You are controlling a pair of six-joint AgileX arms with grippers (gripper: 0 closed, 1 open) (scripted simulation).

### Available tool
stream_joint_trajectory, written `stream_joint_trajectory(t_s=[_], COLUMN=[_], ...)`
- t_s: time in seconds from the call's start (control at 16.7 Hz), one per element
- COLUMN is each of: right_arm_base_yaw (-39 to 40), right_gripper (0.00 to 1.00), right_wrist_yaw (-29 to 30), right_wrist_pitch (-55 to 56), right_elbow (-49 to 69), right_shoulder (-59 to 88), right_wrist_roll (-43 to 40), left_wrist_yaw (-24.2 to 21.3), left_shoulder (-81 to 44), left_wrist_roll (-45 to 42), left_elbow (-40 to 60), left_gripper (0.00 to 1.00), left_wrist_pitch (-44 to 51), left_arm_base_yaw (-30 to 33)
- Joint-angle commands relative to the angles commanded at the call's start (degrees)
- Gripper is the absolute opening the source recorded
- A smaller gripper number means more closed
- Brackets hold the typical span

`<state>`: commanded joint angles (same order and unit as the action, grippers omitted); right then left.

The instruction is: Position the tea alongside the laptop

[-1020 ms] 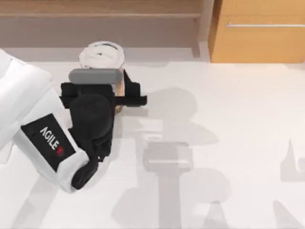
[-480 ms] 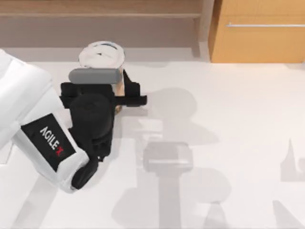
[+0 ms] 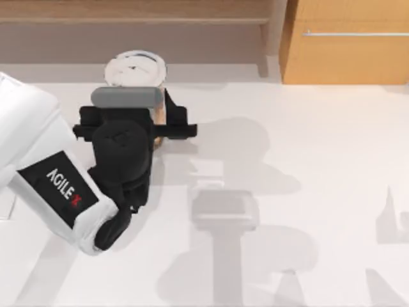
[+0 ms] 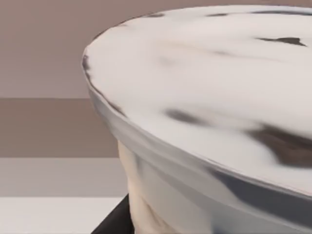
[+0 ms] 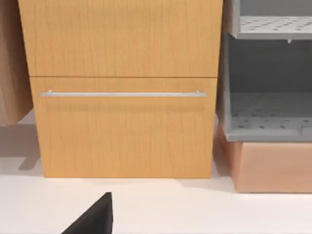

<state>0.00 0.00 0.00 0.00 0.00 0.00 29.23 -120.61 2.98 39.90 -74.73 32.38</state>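
Tea (image 3: 135, 69) is gripped at its side by the left tool (image 3: 160, 118), fingers pressed together on the cup, near the far left of the surface (image 3: 319, 160), while no laptop is seen nearer the middle.

Simulated room, white table (image 3: 319, 160), wooden drawer cabinet (image 5: 124, 87)

The tea (image 3: 135, 71) stands near the worktop's (image 3: 319, 192) back edge, towards its left side. The left gripper (image 3: 163, 118) sits over it just in front (jaws round the cup). No laptop lies mid-worktop, to the tea's front right. A cabinet (image 3: 345, 41) stands at the back right corner.
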Motion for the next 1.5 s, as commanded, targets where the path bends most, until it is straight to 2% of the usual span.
stream_joint_trajectory(t_s=[0.3,0.72,1.08,1.5], right_arm_base_yaw=[0.0,0.0,0.0,0.0], right_gripper=[1.0,1.0,1.0,1.0], right_wrist_yaw=[0.0,0.0,0.0,0.0], right_wrist_pitch=[0.0,0.0,0.0,0.0], right_elbow=[0.0,0.0,0.0,0.0], right_shoulder=[0.0,0.0,0.0,0.0], right_wrist_roll=[0.0,0.0,0.0,0.0], left_wrist_yaw=[0.0,-1.7,-6.0,-13.0], left_shoulder=[0.3,9.4,17.8,24.7], left_wrist_roll=[0.0,0.3,-0.9,-1.6], left_elbow=[0.6,-0.2,-8.7,-20.3], left_gripper=[0.0,0.0,0.0,0.0], left_wrist_pitch=[-0.6,-4.7,-4.5,-1.3], left_arm_base_yaw=[-0.1,-4.1,-9.8,-15.9])
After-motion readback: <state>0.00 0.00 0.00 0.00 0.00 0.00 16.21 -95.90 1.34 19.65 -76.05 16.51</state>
